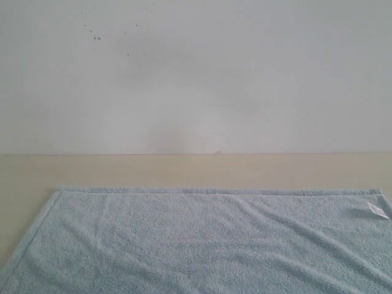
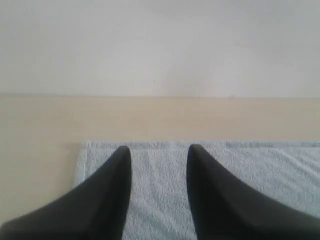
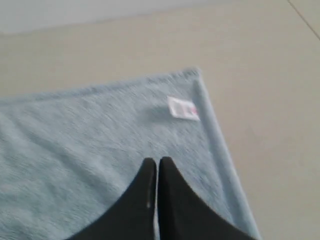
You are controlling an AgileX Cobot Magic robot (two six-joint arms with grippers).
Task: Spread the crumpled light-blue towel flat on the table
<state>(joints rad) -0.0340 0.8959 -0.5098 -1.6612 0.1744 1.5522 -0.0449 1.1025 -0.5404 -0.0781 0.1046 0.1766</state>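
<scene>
The light-blue towel [image 1: 196, 242] lies spread out on the beige table [image 1: 184, 170], with faint wrinkles and its far hem straight. A white tag [image 1: 378, 210] sits near its far right corner. No gripper shows in the exterior view. In the left wrist view my left gripper [image 2: 159, 150] hovers over the towel [image 2: 160, 190] near its far left corner, fingers apart with nothing between them. In the right wrist view my right gripper [image 3: 158, 161] is shut and empty above the towel [image 3: 90, 150], close to the corner that bears the tag [image 3: 182, 108].
A white-grey wall [image 1: 196, 73] with tiny dark specks rises behind the table. Bare table runs along the towel's far hem and past its left edge [image 2: 35, 150] and right edge [image 3: 270, 125].
</scene>
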